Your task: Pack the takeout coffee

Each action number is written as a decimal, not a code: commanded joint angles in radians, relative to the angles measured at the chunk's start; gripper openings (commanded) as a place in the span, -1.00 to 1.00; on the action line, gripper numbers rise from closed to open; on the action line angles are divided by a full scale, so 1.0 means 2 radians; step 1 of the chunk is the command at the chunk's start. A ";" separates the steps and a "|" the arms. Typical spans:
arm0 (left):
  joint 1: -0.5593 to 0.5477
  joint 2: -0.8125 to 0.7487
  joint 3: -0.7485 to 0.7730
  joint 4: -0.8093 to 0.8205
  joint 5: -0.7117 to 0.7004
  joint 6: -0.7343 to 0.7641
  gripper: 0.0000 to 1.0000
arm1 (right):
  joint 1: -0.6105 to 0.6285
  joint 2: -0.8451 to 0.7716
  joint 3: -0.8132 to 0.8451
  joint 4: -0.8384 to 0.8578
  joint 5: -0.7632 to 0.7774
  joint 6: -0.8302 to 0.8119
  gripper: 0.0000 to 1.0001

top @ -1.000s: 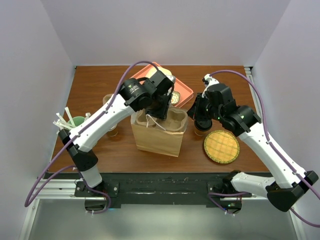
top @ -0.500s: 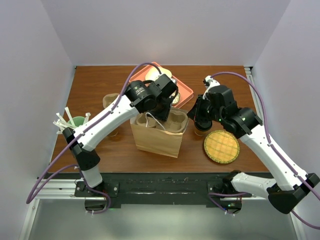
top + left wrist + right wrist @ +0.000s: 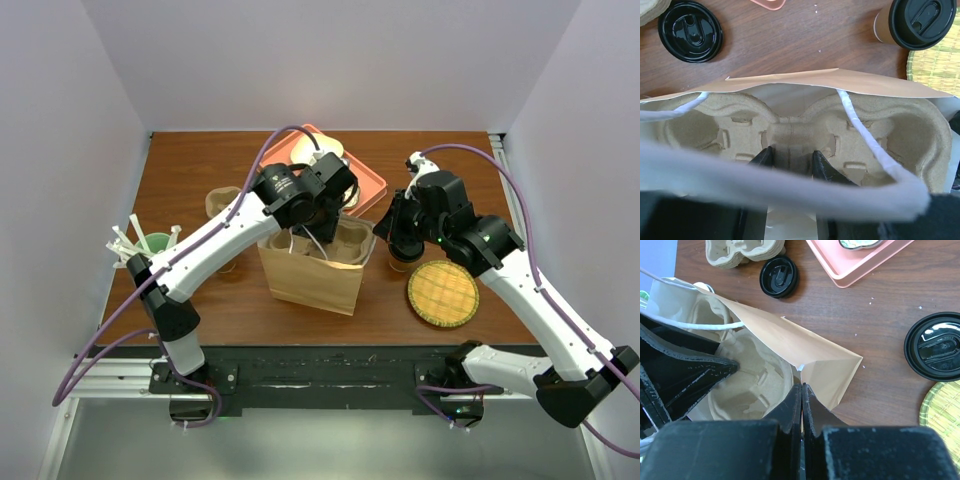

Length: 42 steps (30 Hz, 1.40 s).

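The takeout coffee [image 3: 922,22], a brown cup with a black lid [image 3: 939,347], stands on the table just right of the paper bag [image 3: 310,280], half hidden under my right arm in the top view. A pulp cup carrier [image 3: 790,125] sits in the bag's open mouth. My left gripper [image 3: 792,152] reaches into the bag from above, its fingers closed on the carrier's centre ridge. My right gripper [image 3: 802,385] is shut on the bag's right rim [image 3: 815,355], pinching the paper.
A loose black lid [image 3: 690,31] lies behind the bag. The pink tray [image 3: 365,185] is at the back, a woven coaster [image 3: 442,293] right of the coffee. Stacked pulp carriers [image 3: 220,200] and a green cup of stirrers [image 3: 150,243] stand left.
My left gripper has shifted slightly and the carrier sits a little deeper in the bag. The right gripper has kept its pinch on the rim.
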 commanded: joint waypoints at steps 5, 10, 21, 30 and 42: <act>-0.002 -0.011 -0.016 0.001 -0.024 -0.003 -0.70 | 0.001 -0.013 -0.004 0.019 -0.015 -0.001 -1.00; -0.002 -0.010 -0.017 0.001 -0.029 -0.002 -0.69 | 0.000 -0.010 -0.001 0.023 -0.017 0.006 -1.00; -0.002 -0.015 -0.015 0.001 -0.012 0.011 -0.40 | 0.001 -0.008 0.000 0.025 -0.013 0.014 -0.97; -0.002 -0.023 0.021 0.002 0.025 0.032 0.22 | 0.001 -0.002 0.004 0.022 -0.003 0.010 -0.89; -0.002 -0.041 0.051 0.002 0.057 0.065 0.29 | 0.001 0.017 0.023 0.018 0.032 -0.010 -0.88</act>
